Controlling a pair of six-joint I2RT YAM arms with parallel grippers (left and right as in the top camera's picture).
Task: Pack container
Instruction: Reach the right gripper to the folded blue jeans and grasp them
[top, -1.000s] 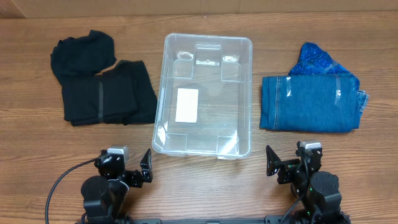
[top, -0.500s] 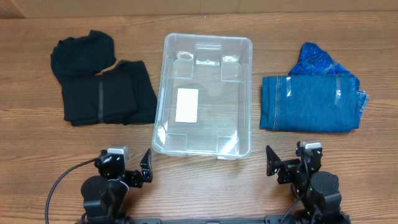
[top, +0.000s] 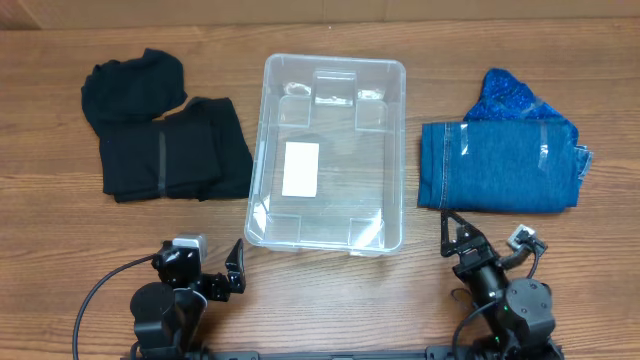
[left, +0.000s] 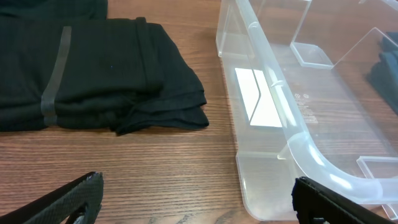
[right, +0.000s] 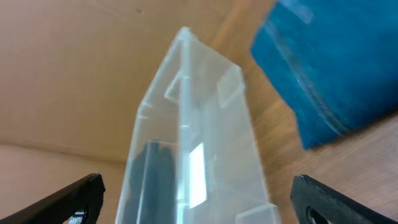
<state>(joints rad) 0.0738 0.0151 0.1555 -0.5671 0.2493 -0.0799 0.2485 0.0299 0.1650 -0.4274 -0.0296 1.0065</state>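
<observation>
While left tool (top: 210, 256) sits level, apart | right tool (top: 488, 236) tilted sideways, apart

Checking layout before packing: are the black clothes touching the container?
Apart. The left wrist view shows a strip of bare table between the black clothes and the container wall.
</observation>
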